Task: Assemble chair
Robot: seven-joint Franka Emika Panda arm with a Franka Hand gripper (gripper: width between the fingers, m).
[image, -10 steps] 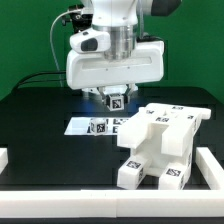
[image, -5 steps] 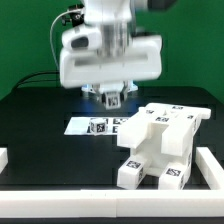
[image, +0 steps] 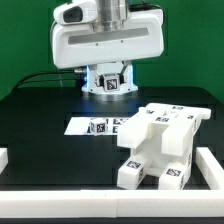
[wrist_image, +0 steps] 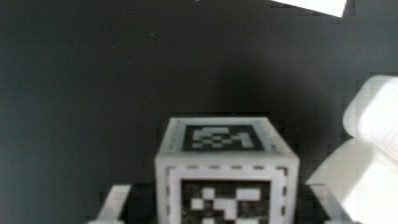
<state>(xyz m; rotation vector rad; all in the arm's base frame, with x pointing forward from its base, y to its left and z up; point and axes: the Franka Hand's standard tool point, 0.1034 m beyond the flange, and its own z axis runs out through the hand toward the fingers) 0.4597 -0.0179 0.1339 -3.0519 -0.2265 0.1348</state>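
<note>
A: Far on the exterior view's left?
B: Just the left rail (image: 3,157), low and white, at the edge of the black table (image: 40,110); green wall (image: 20,40) behind.
A: Next along?
B: The marker board (image: 92,126), flat on the table; little black-and-white squares printed on top.
A: Above that?
B: The big white arm (image: 105,45), high over the table; under the arm, the claw (image: 113,90), pointing down.
A: Wide or narrow?
B: Closed part way, pinching a small white block (image: 114,84); a black-and-white square on the block's face; up in the air, well clear of the table.
A: And on the exterior view's right?
B: The chair (image: 160,140), only partly put together; chunky white pieces joined into one lump, sitting on the table near the front right corner; tags on several faces; well apart from the claw and the small white block; right by the marker board's end, touching or not, hard to tell.
A: Last things on that side?
B: The right rail (image: 212,165), just beside the chair; also the front rail (image: 90,205), along the near edge of the table.
A: And the wrist view?
B: Small white block standing straight up between the two fingers (wrist_image: 121,206), one on each side, pressed against the block; one tag on the top face, one on the front face; black table underneath.
</note>
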